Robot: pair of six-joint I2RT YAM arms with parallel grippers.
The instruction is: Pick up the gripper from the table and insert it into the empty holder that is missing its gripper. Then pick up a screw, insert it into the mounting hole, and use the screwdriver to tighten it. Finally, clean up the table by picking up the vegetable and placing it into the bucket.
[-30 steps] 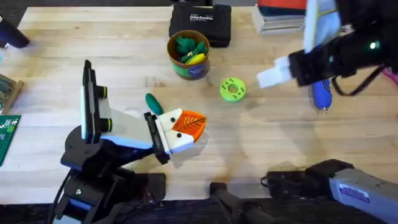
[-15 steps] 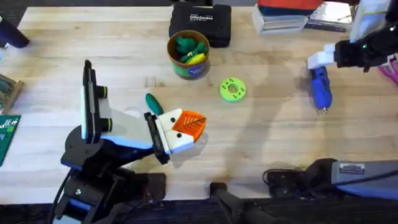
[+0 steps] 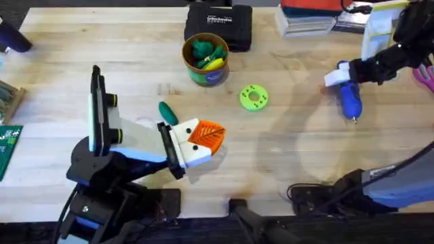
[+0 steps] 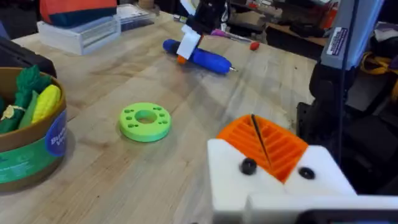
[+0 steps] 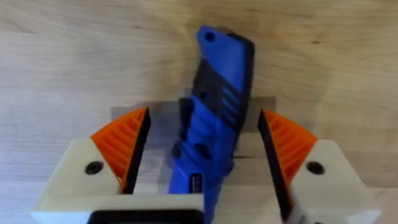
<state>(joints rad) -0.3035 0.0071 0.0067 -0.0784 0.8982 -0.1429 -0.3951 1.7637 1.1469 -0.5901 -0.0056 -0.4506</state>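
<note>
Two toys fill bucket [image 3: 205,61] (green, yellow) — upright.

Bare wood around the screwdriver [image 3: 350,99] lying on the table [image 3: 298,142], right gripper [image 5: 202,155] fingers spread with gaps on both sides of the handle, lime disc [image 3: 253,97] well apart, boxes [image 3: 308,17] stacked near the far edge

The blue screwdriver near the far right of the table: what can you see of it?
The bright blue plastic-looking screwdriver has a thick ridged handle with dark inlays and a short thin metal tip. It lies flat on the wooden table. The right gripper, white with orange ribbed pads, straddles its handle, fingers open.
</note>
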